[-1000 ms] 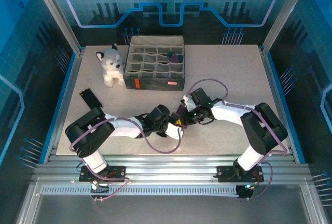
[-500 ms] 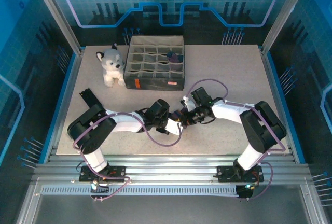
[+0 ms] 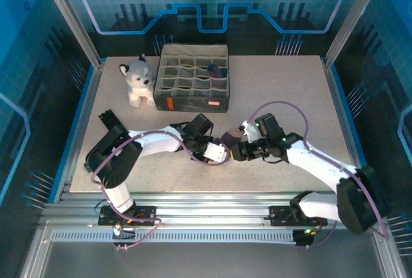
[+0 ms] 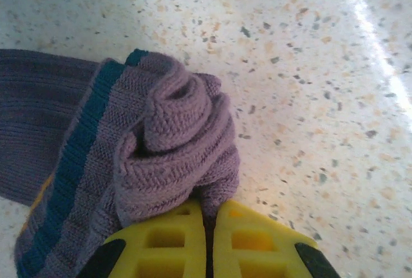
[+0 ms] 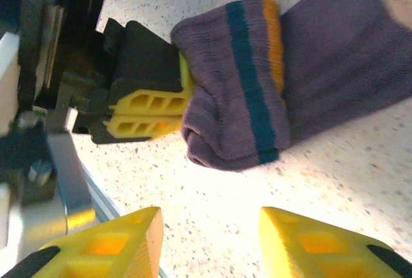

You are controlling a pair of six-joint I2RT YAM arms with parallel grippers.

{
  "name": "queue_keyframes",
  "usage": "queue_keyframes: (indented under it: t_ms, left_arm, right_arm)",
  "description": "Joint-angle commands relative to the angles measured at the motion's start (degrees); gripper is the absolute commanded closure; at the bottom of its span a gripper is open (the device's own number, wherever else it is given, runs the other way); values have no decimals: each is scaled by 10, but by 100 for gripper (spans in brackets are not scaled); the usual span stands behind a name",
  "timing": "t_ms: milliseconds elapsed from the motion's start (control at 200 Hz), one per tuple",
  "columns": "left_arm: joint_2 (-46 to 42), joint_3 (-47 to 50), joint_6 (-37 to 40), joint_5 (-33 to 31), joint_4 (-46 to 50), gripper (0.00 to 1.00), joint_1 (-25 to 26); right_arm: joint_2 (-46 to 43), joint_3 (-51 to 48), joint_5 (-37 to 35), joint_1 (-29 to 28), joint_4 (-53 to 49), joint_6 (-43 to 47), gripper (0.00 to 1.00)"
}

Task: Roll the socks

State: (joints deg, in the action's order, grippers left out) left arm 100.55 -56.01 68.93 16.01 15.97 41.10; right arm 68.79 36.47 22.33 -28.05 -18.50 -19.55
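Work surface: a pale speckled table (image 3: 290,98) inside a blue-lit enclosure with aluminium posts. Items counted: one plush husky (image 3: 138,82) and one grid organiser (image 3: 193,78) at the far side, one black block (image 3: 111,121) at the left. The socks (image 4: 161,143) lie bunched at table centre. My left gripper (image 4: 207,212) is pinched onto their purple knit. My right gripper (image 5: 209,226) stands spread, holding nothing, just right of them.

The bundled purple socks (image 4: 161,143), soft ribbed knit cloth with teal and orange bands, sit pinched at the tips of the matt yellow moulded-plastic fingers (image 4: 164,242) of the left gripper (image 4: 207,210), on a smooth, speckled stone-look tabletop (image 4: 309,85) that shines glossy just beyond them.
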Motion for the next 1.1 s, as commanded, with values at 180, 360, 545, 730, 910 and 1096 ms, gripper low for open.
queue_keyframes:
  t_ms: [180,360,545,730,910,1096]
  left_arm:
    - [46,-111,2,111,250,100,-24]
    - [84,-183,10,136,343,100,-33]
    - [118,-228,17,157,397,100,-35]
    - [147,-270,23,186,445,100,-37]
    - [163,-293,29,200,470,100,-40]
    - [165,-299,31,204,474,100,-43]
  right_arm:
    - [-155,-117,-187,-82,77,63,55]
    - [-183,-153,-295,-210,160,151,52]
    - [-160,-171,-379,-306,234,246,46]
    - [-102,-178,-431,-362,312,315,42]
    - [-31,-175,-463,-389,387,368,38]
    - [14,-169,-491,-388,420,365,37]
